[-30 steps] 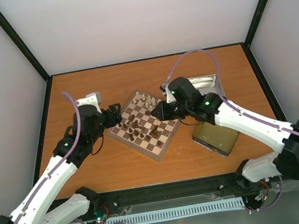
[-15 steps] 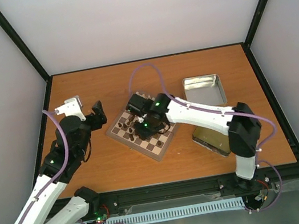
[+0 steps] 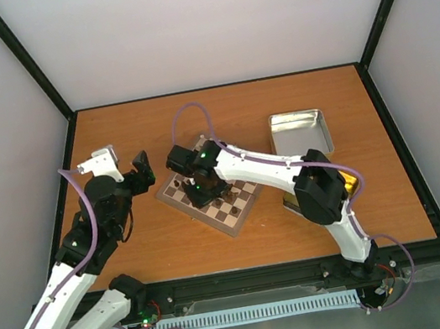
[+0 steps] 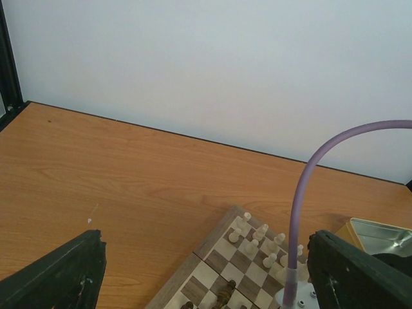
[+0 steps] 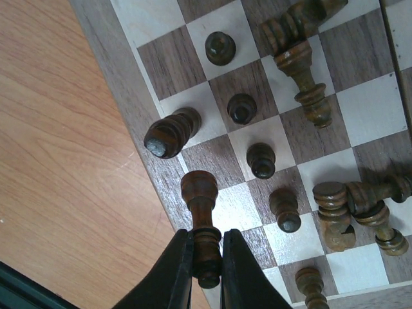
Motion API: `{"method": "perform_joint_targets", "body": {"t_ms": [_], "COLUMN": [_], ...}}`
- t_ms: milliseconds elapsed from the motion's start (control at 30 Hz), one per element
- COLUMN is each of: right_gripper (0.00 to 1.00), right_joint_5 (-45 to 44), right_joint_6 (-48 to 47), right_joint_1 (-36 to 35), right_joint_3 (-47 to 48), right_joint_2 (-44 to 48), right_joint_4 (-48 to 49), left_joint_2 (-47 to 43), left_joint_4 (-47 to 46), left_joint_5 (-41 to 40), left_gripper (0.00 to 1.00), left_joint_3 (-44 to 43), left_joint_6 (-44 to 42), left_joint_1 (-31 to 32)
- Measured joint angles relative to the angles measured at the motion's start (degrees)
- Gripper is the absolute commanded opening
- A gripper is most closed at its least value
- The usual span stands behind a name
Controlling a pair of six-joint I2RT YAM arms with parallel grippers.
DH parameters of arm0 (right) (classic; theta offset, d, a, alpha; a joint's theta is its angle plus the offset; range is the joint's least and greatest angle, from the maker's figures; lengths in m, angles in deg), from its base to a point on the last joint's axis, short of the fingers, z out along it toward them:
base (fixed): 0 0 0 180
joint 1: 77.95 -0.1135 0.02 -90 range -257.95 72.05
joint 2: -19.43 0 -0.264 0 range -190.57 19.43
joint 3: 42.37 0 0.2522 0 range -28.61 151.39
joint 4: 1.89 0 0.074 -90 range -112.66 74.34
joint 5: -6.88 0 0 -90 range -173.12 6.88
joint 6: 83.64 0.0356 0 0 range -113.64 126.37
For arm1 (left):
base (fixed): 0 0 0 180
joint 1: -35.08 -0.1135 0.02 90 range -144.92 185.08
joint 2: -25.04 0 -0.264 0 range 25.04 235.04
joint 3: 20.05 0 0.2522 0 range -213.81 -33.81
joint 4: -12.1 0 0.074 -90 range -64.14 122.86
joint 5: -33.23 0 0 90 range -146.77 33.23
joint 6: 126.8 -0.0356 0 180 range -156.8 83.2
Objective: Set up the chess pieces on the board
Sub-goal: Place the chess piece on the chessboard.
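The board [image 3: 199,217] lies at mid-table, turned like a diamond. My right gripper [image 3: 203,186] hangs over its left side. In the right wrist view that gripper [image 5: 207,248] is shut on a dark chess piece [image 5: 199,193], which hangs just above the squares at the board's rim [image 5: 129,129]. Other dark chess pieces stand nearby [image 5: 242,108], and several lie toppled [image 5: 302,64]. My left gripper [image 3: 122,166] is open and empty over the bare table left of the board. Its wrist view shows the board's far corner [image 4: 193,264] with cream pieces [image 4: 257,235].
An open metal tin [image 3: 299,132] sits right of the board. A gold tin [image 3: 350,184] lies nearer the front, mostly hidden under the right arm. The right arm's purple cable [image 4: 302,212] arcs over the board.
The right arm has swung left across the board, its gripper staying shut, and now hangs over the left edge. The left arm has drawn back to the left and its jaws have widened.
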Motion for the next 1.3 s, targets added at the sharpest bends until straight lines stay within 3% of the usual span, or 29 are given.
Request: {"method": "perform_joint_targets", "body": {"t_ms": [300, 567, 867, 1033, 1300], "right_gripper": [0.08, 0.17, 0.19, 0.28, 0.30], "right_joint_5": [0.02, 0.22, 0.26, 0.24, 0.63], "right_joint_6": [-0.55, -1.31, -1.70, -1.68, -1.46], "right_joint_1": [0.00, -0.02, -0.04, -0.04, -0.04], "right_joint_3": [0.59, 2.69, 3.82, 4.31, 4.09], "right_joint_2": [-2.64, -4.46, -5.51, -5.51, -5.51], "right_joint_4": [-1.75, -2.34, -2.99, -2.93, -1.75], "left_joint_2": [-1.03, -1.11, -1.11, -1.11, -1.11], "left_joint_4": [-0.15, -0.15, -0.15, -0.15, -0.15], "left_joint_5": [-0.07, -0.39, -0.66, -0.70, -0.74], "left_gripper": [0.87, 0.87, 0.87, 0.87, 0.87], "left_joint_3": [0.68, 0.90, 1.01, 1.16, 1.31], "left_joint_6": [0.59, 0.63, 0.66, 0.68, 0.68], "left_joint_1": [0.00, 0.00, 0.00, 0.00, 0.00]}}
